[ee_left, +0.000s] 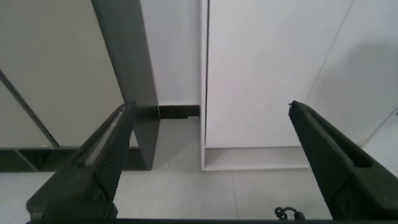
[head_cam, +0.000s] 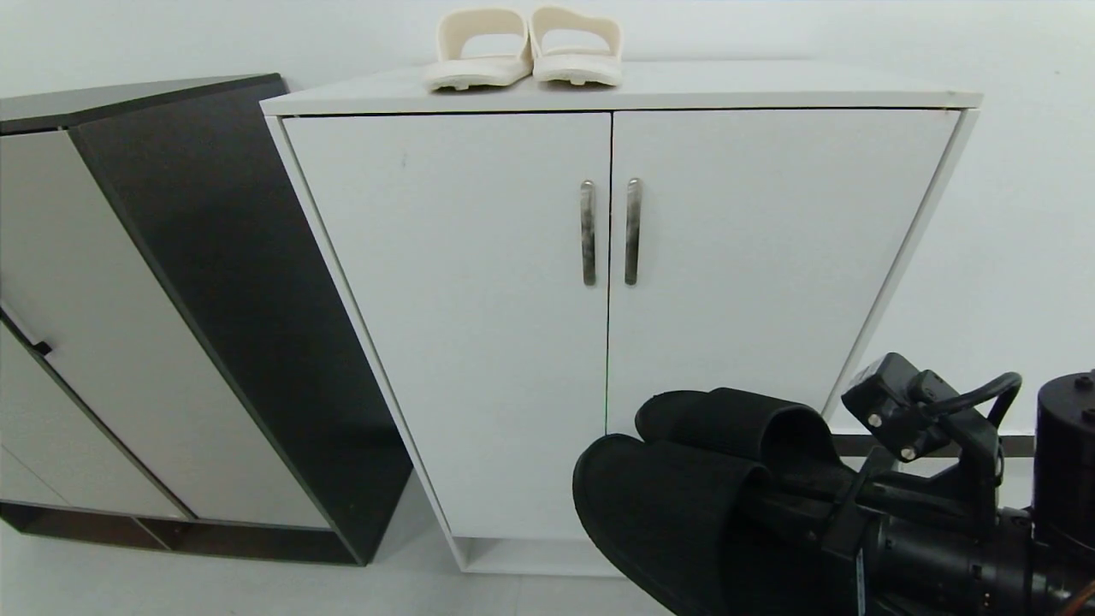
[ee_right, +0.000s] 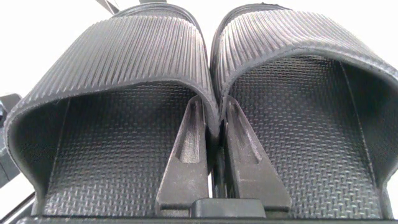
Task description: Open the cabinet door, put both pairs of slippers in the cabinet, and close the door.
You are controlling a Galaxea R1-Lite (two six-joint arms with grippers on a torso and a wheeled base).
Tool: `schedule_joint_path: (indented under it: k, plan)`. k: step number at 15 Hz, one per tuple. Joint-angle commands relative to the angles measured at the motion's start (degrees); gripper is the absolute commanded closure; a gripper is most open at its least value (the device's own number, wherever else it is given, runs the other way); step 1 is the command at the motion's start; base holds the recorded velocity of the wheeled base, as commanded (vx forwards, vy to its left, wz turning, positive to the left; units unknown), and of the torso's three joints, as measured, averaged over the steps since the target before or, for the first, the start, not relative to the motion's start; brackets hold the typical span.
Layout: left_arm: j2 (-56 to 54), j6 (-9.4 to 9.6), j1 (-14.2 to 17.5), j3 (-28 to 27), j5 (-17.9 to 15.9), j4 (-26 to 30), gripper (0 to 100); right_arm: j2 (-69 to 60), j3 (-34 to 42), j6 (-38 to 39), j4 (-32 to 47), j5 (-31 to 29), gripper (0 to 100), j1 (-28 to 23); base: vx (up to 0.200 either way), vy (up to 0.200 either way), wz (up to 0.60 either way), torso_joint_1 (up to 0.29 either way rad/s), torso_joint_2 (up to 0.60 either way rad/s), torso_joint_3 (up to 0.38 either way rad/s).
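The white cabinet (head_cam: 479,325) stands in front of me with both doors shut, and its two metal handles (head_cam: 610,231) meet at the centre seam. A pair of cream slippers (head_cam: 526,50) rests on its top, near the front edge. A pair of black slippers (head_cam: 684,479) hangs side by side in front of the lower right door. My right gripper (ee_right: 216,146) is shut on their two adjoining inner straps. My left gripper (ee_left: 208,155) is open and holds nothing. It is low down, facing the cabinet's lower left corner (ee_left: 205,152) and the floor.
A dark cabinet with pale doors (head_cam: 197,299) stands close on the left of the white one, with a narrow gap between them. Grey floor (ee_left: 186,193) lies in front. A white wall runs behind and to the right.
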Motion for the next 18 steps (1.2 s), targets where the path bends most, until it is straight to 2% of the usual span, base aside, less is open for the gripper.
schedule_joint_path:
  k: [1, 5, 6, 7, 8, 9, 10, 12, 14, 15, 16, 17, 18]
  plan:
    - [1.3, 0.71, -0.3, 0.0, -0.3, -0.1, 0, -0.2, 0.1, 0.0, 0.0, 0.0, 100, 0.0, 0.000, 0.000, 0.00, 0.000, 0.00, 0.000]
    - [1.1, 2.03, -0.5, -0.5, -0.4, -0.3, 0, -0.3, 0.7, -0.2, 0.0, 0.0, 100, 0.0, 0.000, 0.000, 0.00, 0.000, 0.00, 0.000]
    - [2.4, 0.01, -0.5, -5.9, 0.2, -0.9, 0, -0.3, 0.8, -0.5, 0.0, 0.0, 100, 0.0, 0.000, 0.000, 0.00, 0.000, 0.00, 0.000]
    - [5.8, -4.91, -0.5, -13.8, 0.3, -0.3, 0, -0.3, 1.2, -1.0, 0.1, 0.1, 100, 0.2, 0.000, 0.000, 0.00, 0.000, 0.00, 0.000]
    - [10.5, -4.74, -0.6, -16.8, -0.3, 0.3, 0, -0.2, 1.3, -1.5, 0.0, 0.8, 100, 0.7, 0.000, 0.000, 0.00, 0.000, 0.00, 0.000]
    - [16.3, -4.38, -1.2, -17.1, -3.0, -0.4, 0, -0.3, 1.3, -1.7, -0.1, 1.1, 100, 0.9, 0.000, 0.000, 0.00, 0.000, 0.00, 0.000]
    - [22.2, -4.47, -2.7, -16.9, -7.4, -2.2, 0, -0.3, 1.4, -1.9, 0.0, 1.1, 100, 1.0, 0.000, 0.000, 0.00, 0.000, 0.00, 0.000]
    - [34.1, -4.38, -4.3, -16.9, -13.6, -11.2, 0, -0.4, 1.6, -2.7, -0.1, 1.1, 100, 1.1, 0.000, 0.000, 0.00, 0.000, 0.00, 0.000]
    - [45.5, -4.30, -4.5, -17.4, -20.0, -23.6, 0, -0.2, 1.7, -2.7, -0.4, 1.0, 100, 1.1, 0.000, 0.000, 0.00, 0.000, 0.00, 0.000]
    - [48.2, -4.21, -4.5, -17.5, -20.8, -26.5, 0, -0.1, 1.7, -2.8, -0.4, 1.0, 100, 1.1, 0.000, 0.000, 0.00, 0.000, 0.00, 0.000]
    - [56.0, -2.36, -6.0, -18.5, -21.2, -32.5, 0, 0.1, 1.9, -2.8, -0.2, 0.9, 100, 1.1, 0.000, 0.000, 0.00, 0.000, 0.00, 0.000]
    - [60.4, -1.04, -7.4, -19.2, -21.1, -35.5, 0, 0.2, 2.2, -3.2, -0.2, 1.0, 100, 1.1, 0.000, 0.000, 0.00, 0.000, 0.00, 0.000]
    - [62.0, -0.69, -8.4, -19.6, -21.1, -36.7, 0, 0.3, 2.2, -3.4, -0.3, 0.9, 100, 1.1, 0.000, 0.000, 0.00, 0.000, 0.00, 0.000]
